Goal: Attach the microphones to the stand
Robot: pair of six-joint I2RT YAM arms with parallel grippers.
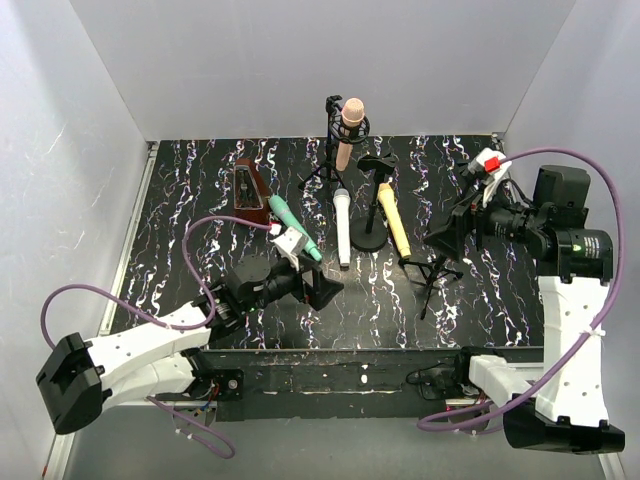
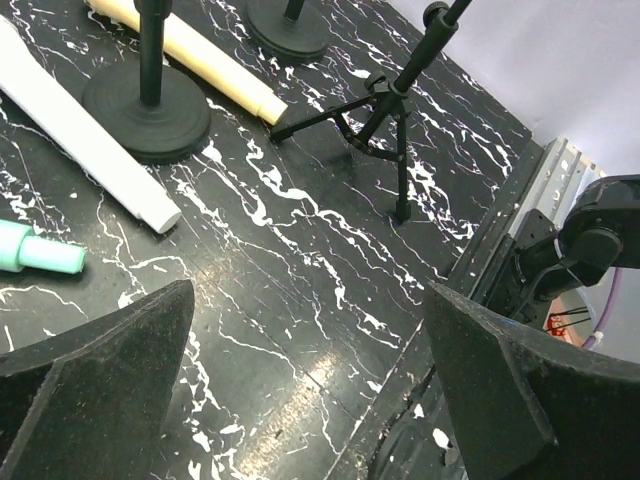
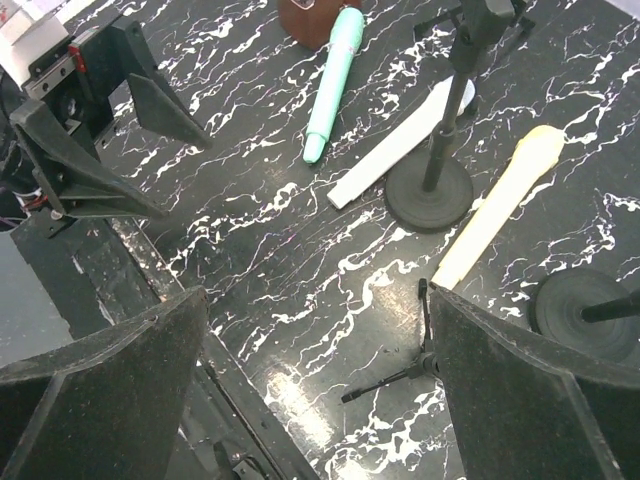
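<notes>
Overhead view. The peach-pink microphone (image 1: pixel 350 128) stands upright in a clip stand (image 1: pixel 331 150) at upper centre. Three microphones lie flat on the black marbled bench (image 1: pixel 190 195) at mid-frame: the teal-green microphone (image 1: pixel 292 224) on the left, the white microphone (image 1: pixel 342 228) in the middle and the yellow microphone (image 1: pixel 393 218) on the right. A round-base stand (image 1: pixel 369 238) rises between the white and yellow ones. A tripod stand (image 1: pixel 435 272) sits lower right of them, and a brown block (image 1: pixel 250 190) sits upper left of the teal-green one. Wrist views: the left fingers (image 2: pixel 100 390) and the right fingers (image 3: pixel 100 400) are spread wide above the bench, holding nothing.
</notes>
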